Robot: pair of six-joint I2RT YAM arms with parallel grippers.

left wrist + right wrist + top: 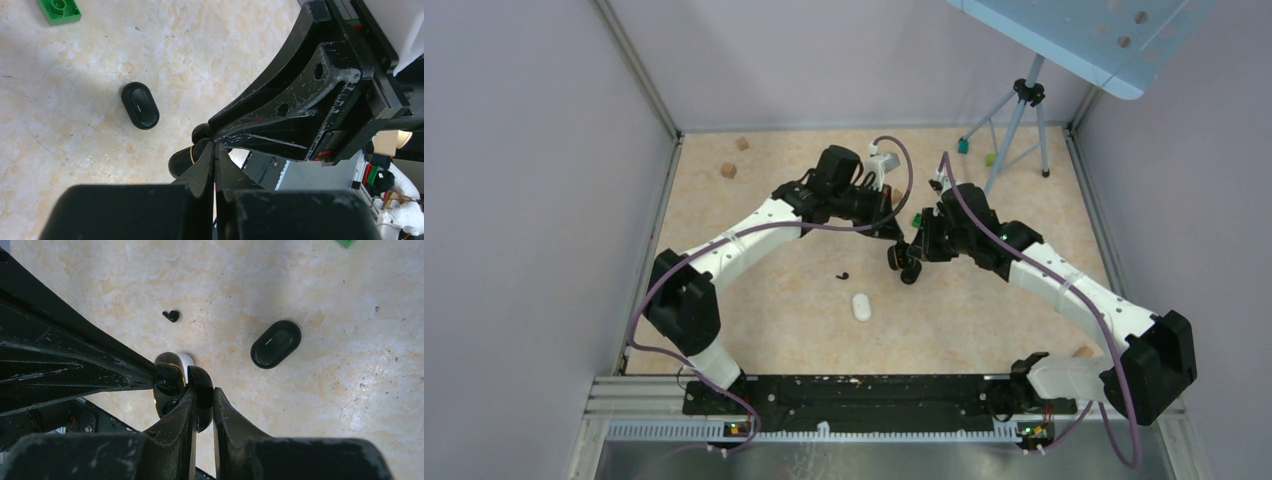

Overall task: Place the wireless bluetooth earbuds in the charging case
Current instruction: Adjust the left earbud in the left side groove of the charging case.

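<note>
My right gripper (202, 397) is shut on the lid of an open black charging case (200, 382) and holds it above the table; the case's gold-rimmed base (167, 390) hangs to the left. My left gripper (215, 146) is shut, its tips pressed at the case's opening (182, 160), with nothing to be seen between them. Seen from above, the left gripper (894, 240) and the right gripper (908, 262) meet mid-table. A black earbud (842, 275) lies loose on the table, and it shows in the right wrist view (171, 315).
A closed black oval case (140, 105) lies on the table near the grippers and shows in the right wrist view (276, 344). A white oval case (861, 306) lies nearer the bases. A green brick (60, 9), wooden blocks (728, 170) and a tripod (1014, 120) stand further back.
</note>
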